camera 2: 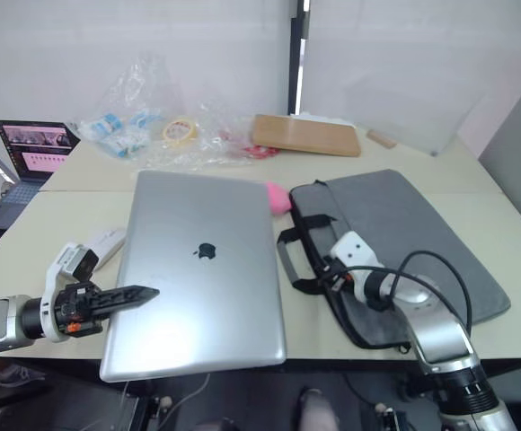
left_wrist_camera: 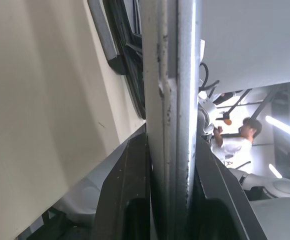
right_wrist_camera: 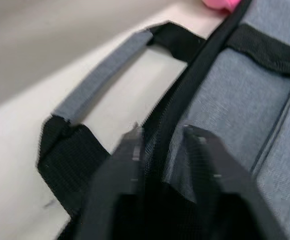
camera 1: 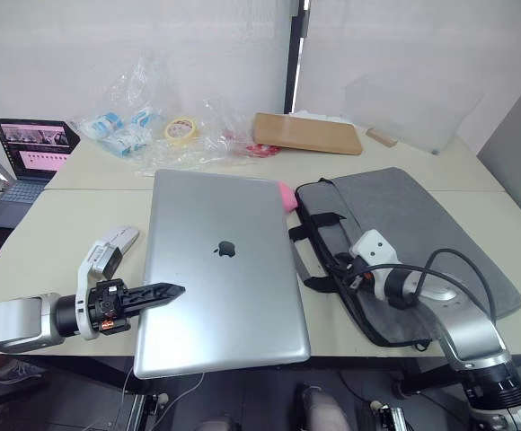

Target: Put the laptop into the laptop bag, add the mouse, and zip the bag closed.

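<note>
Laptop (camera 1: 220, 269) lid-up, raised off the table (camera 1: 45, 233) along its left side and overhanging the table's front edge. Pinched at that left edge by the left gripper (camera 1: 172, 291); in the left wrist view, both fingers (left_wrist_camera: 130, 190) pressed against the thin metal slab from either side.

Laptop bag (camera 1: 422, 233) flat just beside it, toward the table's right edge, handles (camera 1: 319, 235) splayed toward the laptop. Right gripper (right_wrist_camera: 160, 145) closing on the bag's near black-edged lip at the zipper line, one finger on each side of the fabric. Mouse (camera 1: 121, 239) near the table's left edge, close behind the left wrist.

Likely step in hand: opening the bag's mouth while bringing the laptop over. To do it well: lift the upper lip high and hold it taut so the opening gapes; keep the laptop pinch firm, since a single edge grip on a wide slab invites sagging or slipping; lead with the laptop's right edge, aimed squarely between the zipper rows; clear the handles first so no strap catches the corner.

Behind, toward the table's far edge: clear plastic bags (camera 1: 144, 126), tape roll (camera 1: 181, 130), brown envelope (camera 1: 307, 134).
</note>
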You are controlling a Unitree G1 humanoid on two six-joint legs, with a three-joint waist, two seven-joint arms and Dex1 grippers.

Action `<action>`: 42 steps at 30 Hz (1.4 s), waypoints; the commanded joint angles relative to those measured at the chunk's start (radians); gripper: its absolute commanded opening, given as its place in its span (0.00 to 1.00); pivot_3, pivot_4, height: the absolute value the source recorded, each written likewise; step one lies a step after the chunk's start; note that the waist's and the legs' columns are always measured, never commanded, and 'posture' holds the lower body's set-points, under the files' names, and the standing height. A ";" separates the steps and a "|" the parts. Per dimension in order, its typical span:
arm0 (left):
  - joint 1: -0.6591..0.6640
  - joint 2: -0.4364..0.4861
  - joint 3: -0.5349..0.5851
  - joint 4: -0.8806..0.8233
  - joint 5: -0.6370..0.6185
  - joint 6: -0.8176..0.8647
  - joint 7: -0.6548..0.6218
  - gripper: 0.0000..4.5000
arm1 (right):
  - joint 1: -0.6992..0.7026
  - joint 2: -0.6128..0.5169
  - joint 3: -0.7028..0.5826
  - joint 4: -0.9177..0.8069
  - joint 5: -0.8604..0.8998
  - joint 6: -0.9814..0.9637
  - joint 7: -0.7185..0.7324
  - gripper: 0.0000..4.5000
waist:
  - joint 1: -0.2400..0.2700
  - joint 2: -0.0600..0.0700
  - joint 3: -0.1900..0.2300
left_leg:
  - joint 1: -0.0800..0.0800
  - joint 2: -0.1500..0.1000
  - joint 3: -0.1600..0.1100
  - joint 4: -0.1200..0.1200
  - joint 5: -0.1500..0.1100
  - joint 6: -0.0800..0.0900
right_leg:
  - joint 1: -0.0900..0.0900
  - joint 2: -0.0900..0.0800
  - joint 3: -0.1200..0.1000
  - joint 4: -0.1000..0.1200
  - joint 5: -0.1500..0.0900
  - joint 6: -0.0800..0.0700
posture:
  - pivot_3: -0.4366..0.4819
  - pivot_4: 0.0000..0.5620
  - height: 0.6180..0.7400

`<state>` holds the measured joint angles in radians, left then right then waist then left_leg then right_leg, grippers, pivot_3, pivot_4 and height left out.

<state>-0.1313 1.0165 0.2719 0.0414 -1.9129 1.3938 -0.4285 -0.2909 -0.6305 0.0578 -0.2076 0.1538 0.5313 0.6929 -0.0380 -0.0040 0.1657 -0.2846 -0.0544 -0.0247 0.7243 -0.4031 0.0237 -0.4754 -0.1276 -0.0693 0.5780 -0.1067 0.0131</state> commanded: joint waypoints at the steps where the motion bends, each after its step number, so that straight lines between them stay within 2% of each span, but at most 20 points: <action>1: -0.022 -0.009 0.029 -0.029 -0.059 -0.028 -0.037 0.07 | -0.018 -0.016 -0.038 -0.009 0.004 -0.006 -0.005 0.01 | 0.000 0.000 0.000 | 0.000 0.000 0.000 0.000 0.000 0.000 | 0.000 0.000 0.000 0.000 0.000 0.000 | 0.48 0.27 1.00; 5: -0.039 -0.026 0.013 -0.016 -0.059 -0.028 -0.027 0.07 | -0.030 -0.013 -0.068 -0.027 0.045 0.035 -0.003 0.01 | 0.002 0.000 0.000 | 0.000 0.000 0.000 0.000 0.000 0.000 | 0.000 0.000 0.000 0.000 0.000 0.000 | 0.48 0.27 1.00; 10: -0.088 -0.071 -0.039 0.035 -0.059 -0.013 -0.003 0.07 | -0.106 0.046 -0.197 -0.086 0.261 0.243 -0.012 0.01 | 0.006 0.000 0.000 | 0.000 0.000 0.000 0.001 0.000 0.001 | 0.000 0.000 0.001 0.000 0.000 0.000 | 0.48 0.27 1.00; 14: -0.136 -0.111 -0.057 0.043 -0.059 -0.036 0.055 0.07 | -0.138 0.071 -0.264 -0.101 0.384 0.361 -0.021 0.01 | 0.012 -0.001 0.000 | 0.000 0.001 0.000 0.001 0.000 0.001 | 0.000 0.000 0.000 0.000 0.000 0.000 | 0.48 0.27 1.00; 20: -0.213 -0.187 -0.075 0.029 -0.059 -0.099 0.154 0.07 | -0.156 0.050 -0.298 -0.123 0.478 0.411 0.001 0.01 | 0.021 -0.001 0.000 | -0.001 0.000 0.000 0.001 -0.001 0.003 | 0.000 0.000 0.000 -0.001 0.001 0.000 | 0.48 0.27 1.00; 27: -0.286 -0.256 -0.149 0.079 -0.059 -0.092 0.219 0.07 | -0.173 0.083 -0.304 -0.137 0.513 0.425 -0.080 0.01 | 0.023 -0.001 0.000 | -0.001 0.000 0.000 0.002 -0.001 0.003 | 0.000 0.000 0.001 -0.001 0.001 0.000 | 0.48 0.27 1.00; 35: -0.274 -0.284 -0.158 0.135 -0.059 -0.003 0.203 0.07 | -0.166 0.078 -0.308 -0.139 0.522 0.409 -0.115 0.01 | 0.023 -0.001 0.000 | -0.001 0.000 0.000 0.003 -0.001 0.003 | 0.000 0.000 0.001 0.000 0.001 0.001 | 0.48 0.27 1.00; 42: -0.332 -0.349 -0.137 0.232 -0.059 0.012 0.243 0.07 | -0.157 0.074 -0.301 -0.154 0.526 0.405 -0.115 0.01 | 0.026 -0.001 0.000 | -0.001 -0.001 0.000 0.004 -0.001 0.003 | 0.001 0.000 0.001 -0.001 0.002 0.001 | 0.48 0.27 1.00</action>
<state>-0.4198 0.6733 0.0754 0.2866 -1.9129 1.4069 -0.1603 -0.4439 -0.5419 -0.2173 -0.3098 0.6514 0.9643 0.5675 -0.0124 -0.0048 0.1655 -0.2861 -0.0549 -0.0244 0.7282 -0.4041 0.0265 -0.4745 -0.1276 -0.0681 0.5776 -0.1050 0.0141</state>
